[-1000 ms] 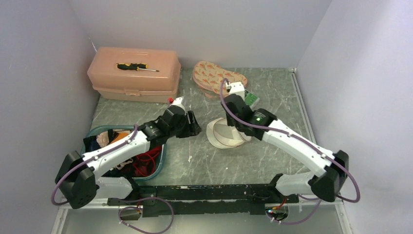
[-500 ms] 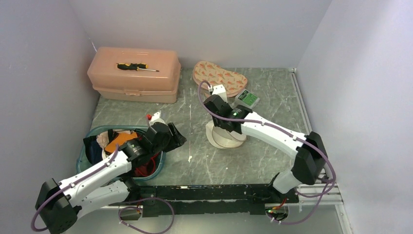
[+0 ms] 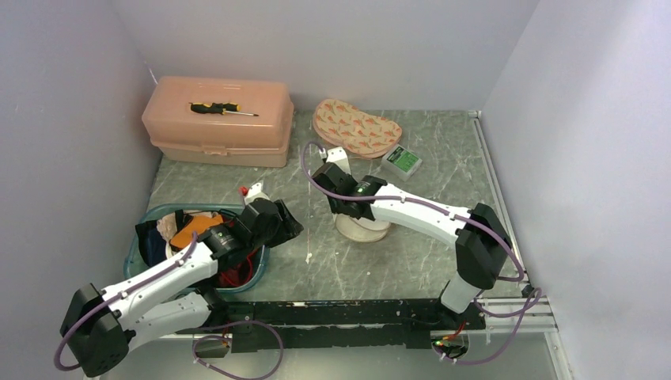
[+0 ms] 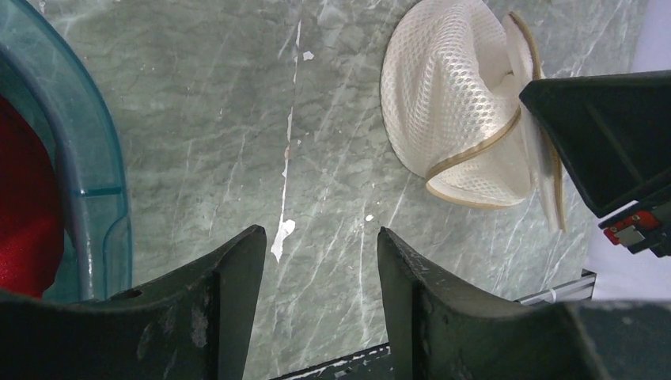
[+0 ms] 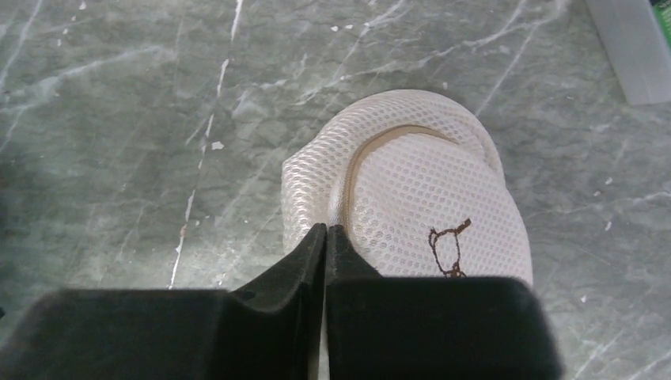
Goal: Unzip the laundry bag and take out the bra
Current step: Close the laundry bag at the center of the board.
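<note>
The left wrist view showed bright red fabric lying in the teal plastic basket (image 4: 87,150), with the left gripper (image 4: 316,237) spread above bare tabletop. The right wrist view showed the right gripper (image 5: 326,231) pressed together at the edge of the white mesh laundry bag (image 5: 427,198); whether it nipped mesh was unclear. Over the past second the right arm had swung left and the left arm had drawn back. The grey-green marbled table (image 3: 427,158) stood between pale lilac walls (image 3: 79,79).
</note>
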Available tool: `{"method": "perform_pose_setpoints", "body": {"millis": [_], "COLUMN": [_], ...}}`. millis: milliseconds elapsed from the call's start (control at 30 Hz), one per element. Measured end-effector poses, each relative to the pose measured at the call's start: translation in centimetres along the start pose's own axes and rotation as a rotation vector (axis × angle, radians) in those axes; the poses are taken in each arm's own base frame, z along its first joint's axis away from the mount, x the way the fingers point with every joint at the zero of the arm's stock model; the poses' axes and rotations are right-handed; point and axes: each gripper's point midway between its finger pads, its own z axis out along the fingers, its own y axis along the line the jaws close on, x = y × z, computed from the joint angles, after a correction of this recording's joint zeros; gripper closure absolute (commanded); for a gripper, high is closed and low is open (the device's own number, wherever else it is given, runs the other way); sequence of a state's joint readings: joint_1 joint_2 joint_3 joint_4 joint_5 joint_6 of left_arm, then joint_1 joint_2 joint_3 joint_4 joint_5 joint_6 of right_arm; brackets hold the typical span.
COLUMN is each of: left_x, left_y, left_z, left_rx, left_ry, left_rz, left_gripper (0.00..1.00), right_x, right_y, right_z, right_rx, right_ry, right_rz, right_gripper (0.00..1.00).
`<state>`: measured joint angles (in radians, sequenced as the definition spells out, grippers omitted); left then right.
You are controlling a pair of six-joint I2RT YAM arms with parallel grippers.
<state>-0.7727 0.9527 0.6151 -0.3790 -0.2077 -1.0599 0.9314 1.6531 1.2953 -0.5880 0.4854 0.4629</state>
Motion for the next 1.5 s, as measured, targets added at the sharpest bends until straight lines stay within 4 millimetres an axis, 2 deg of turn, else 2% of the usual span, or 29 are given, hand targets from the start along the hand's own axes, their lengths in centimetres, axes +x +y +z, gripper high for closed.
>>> {"method": "perform_pose_setpoints", "body": {"millis": [67, 167, 467, 600, 700, 767, 833, 867, 900, 933, 1067, 1167, 1400, 1500], "left_x": [0.1, 0.3, 0.3, 0.3, -0.1, -0.5, -0.7, -0.7, -0.6, -0.2, 2.8, 5.0, 7.2, 8.0], "left_y": [0.1, 0.2, 0.3, 0.2, -1.0, -2.8, -5.1, -6.5, -7.9, -9.3, -12.7, -13.2, -12.7, -12.4], "left_z": [0.2, 0.5, 0.6, 0.5, 0.5, 0.8, 1.3, 1.7, 2.1, 2.5, 3.6, 4.6, 8.1, 9.5], "left_rx": [-0.005, -0.015, -0.02, -0.017, 0.006, 0.033, 0.064, 0.085, 0.104, 0.123, 0.161, 0.145, 0.09, 0.07], "left_ry": [0.003, 0.01, 0.012, 0.012, 0.022, 0.045, 0.072, 0.085, 0.095, 0.11, 0.185, 0.234, 0.284, 0.297], "left_rz": [0.002, 0.004, 0.006, 0.021, 0.042, 0.052, 0.051, 0.051, 0.05, 0.045, 0.017, -0.021, -0.087, -0.096], "left_gripper": [0.41, 0.41, 0.41, 0.38, 0.36, 0.34, 0.3, 0.25, 0.18, 0.07, 0.05, 0.05, 0.28, 0.34], "right_x": [0.0, 0.3, 0.9, -0.3, -2.0, -2.9, -2.9, -2.3, -1.7, -0.8, 3.1, 4.7, 3.7, 3.5], "right_y": [0.4, 1.1, 2.2, -0.5, -5.1, -8.9, -11.4, -12.0, -12.4, -12.6, -13.0, -13.4, -14.0, -14.1], "right_z": [0.1, 0.2, 0.4, -1.2, -4.4, -6.9, -8.6, -9.1, -9.4, -9.4, -7.8, -7.2, -8.7, -9.1], "right_rx": [-0.019, -0.053, -0.146, -0.177, -0.198, -0.198, -0.193, -0.197, -0.203, -0.211, -0.193, -0.171, -0.184, -0.188], "right_ry": [0.001, 0.008, 0.035, -0.006, -0.122, -0.247, -0.346, -0.378, -0.401, -0.412, -0.367, -0.335, -0.402, -0.417], "right_rz": [0.011, 0.025, 0.052, 0.13, 0.249, 0.346, 0.415, 0.438, 0.457, 0.47, 0.497, 0.505, 0.524, 0.526], "right_gripper": [0.71, 0.6, 0.45, 0.42, 0.4, 0.4, 0.4, 0.39, 0.39, 0.39, 0.39, 0.39, 0.39, 0.39]}}
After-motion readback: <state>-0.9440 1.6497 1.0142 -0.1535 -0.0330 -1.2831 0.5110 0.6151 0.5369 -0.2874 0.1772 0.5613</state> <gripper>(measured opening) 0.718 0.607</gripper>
